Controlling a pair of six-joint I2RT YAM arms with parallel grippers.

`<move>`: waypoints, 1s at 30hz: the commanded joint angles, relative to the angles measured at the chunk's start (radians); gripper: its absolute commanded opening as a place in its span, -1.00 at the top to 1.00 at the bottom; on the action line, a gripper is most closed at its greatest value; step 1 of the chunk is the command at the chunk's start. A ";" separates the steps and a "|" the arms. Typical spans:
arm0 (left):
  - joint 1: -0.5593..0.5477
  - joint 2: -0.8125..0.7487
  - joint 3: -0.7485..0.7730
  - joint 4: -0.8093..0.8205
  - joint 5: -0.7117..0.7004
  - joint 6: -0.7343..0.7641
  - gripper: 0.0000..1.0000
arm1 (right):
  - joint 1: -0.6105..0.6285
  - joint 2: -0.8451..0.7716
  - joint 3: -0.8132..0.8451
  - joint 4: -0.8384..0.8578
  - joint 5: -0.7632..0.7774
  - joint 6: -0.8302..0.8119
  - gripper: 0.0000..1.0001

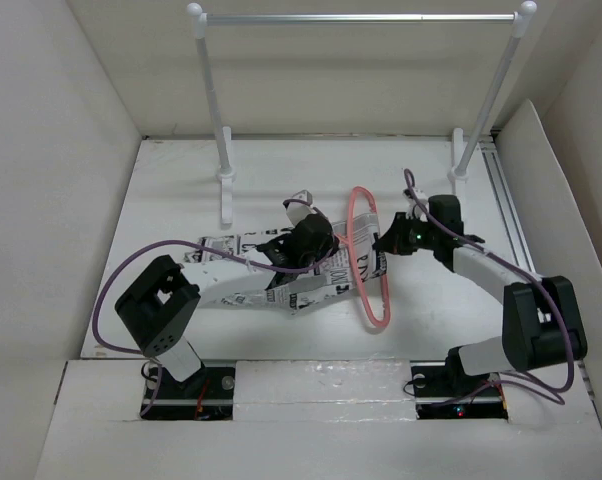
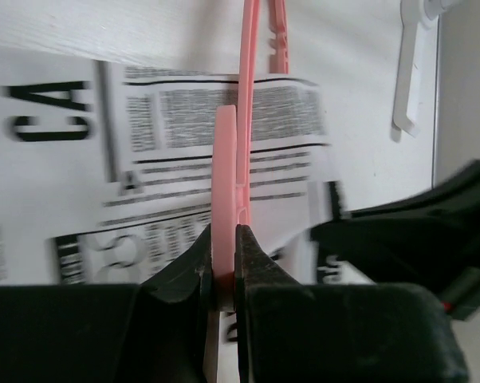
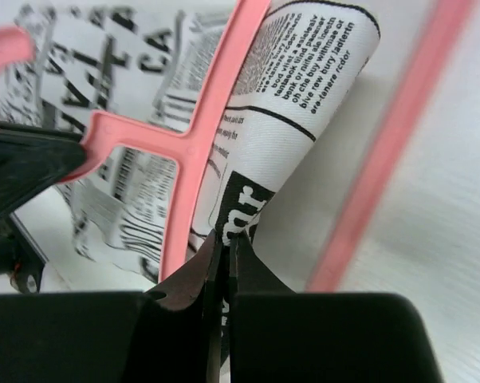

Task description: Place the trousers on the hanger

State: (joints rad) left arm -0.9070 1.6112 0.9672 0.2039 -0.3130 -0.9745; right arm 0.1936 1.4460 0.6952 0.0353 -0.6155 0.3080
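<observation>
White tabletop (image 1: 171, 190) below, and the left gripper (image 2: 224, 243) pinches the pink hanger (image 1: 369, 270) tight to steady it while the right gripper (image 3: 222, 239), clamped on a fold of the trousers (image 1: 236, 285) lying mid-table, apparently means to feed them through the frame.

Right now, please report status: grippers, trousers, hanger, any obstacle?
Left gripper shut on hanger. Right gripper shut on trousers edge, cloth overlapping hanger. Rail at far side, apart from both.
</observation>
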 commanded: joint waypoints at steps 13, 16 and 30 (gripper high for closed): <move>0.131 -0.287 -0.196 -0.175 -0.078 0.171 1.00 | -0.329 -0.107 0.087 -0.199 -0.049 -0.191 1.00; 0.131 -0.289 -0.164 -0.227 -0.095 0.192 1.00 | -0.341 -0.056 0.102 -0.192 -0.023 -0.205 1.00; 0.131 -0.329 -0.085 -0.329 -0.149 0.319 1.00 | -0.385 0.059 0.148 -0.137 -0.006 -0.182 1.00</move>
State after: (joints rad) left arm -0.7834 1.3209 0.8406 -0.0200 -0.3779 -0.7502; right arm -0.1707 1.4906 0.7841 -0.1867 -0.6430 0.1314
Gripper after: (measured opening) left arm 0.033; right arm 0.041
